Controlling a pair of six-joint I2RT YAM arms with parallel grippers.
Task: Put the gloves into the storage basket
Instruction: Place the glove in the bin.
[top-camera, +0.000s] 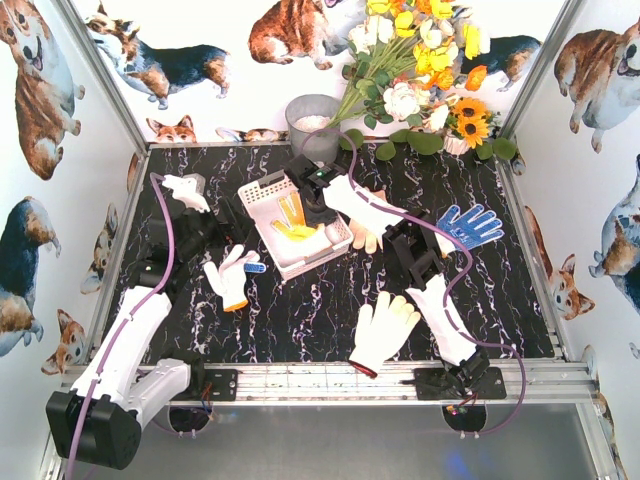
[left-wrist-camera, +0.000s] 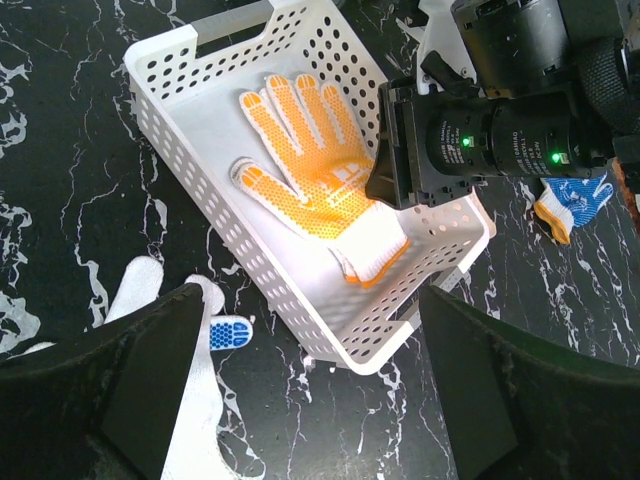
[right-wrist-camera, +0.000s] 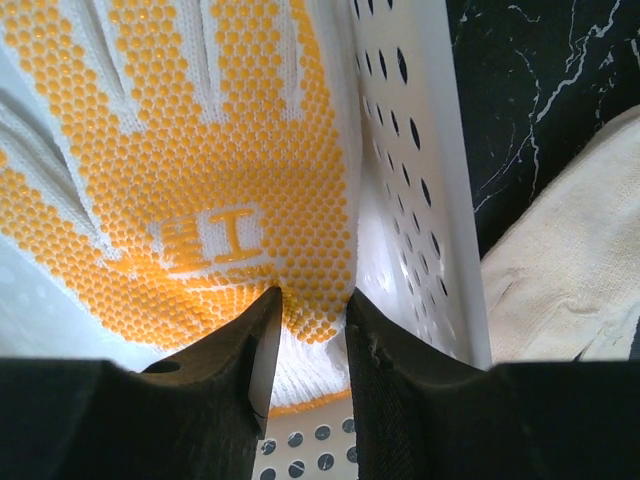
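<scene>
The white storage basket (top-camera: 262, 195) stands at the table's middle back. An orange-dotted glove (top-camera: 292, 222) lies palm up inside it. My right gripper (right-wrist-camera: 313, 310) reaches down into the basket (right-wrist-camera: 420, 150), its jaws closed on the wrist end of that glove (right-wrist-camera: 200, 150). My left gripper (left-wrist-camera: 310, 390) hovers open just left of the basket (left-wrist-camera: 190, 160), nothing between its fingers. Below it lies a white glove with a blue-dotted fingertip (top-camera: 232, 278). On the table lie a white glove (top-camera: 383, 328) in front, a blue glove (top-camera: 468, 225) at right, and a cream glove (top-camera: 368, 232) partly under the right arm.
A grey round bucket (top-camera: 312, 122) stands behind the basket, beside a bunch of artificial flowers (top-camera: 420, 70) in the back right corner. Printed walls close in the table on three sides.
</scene>
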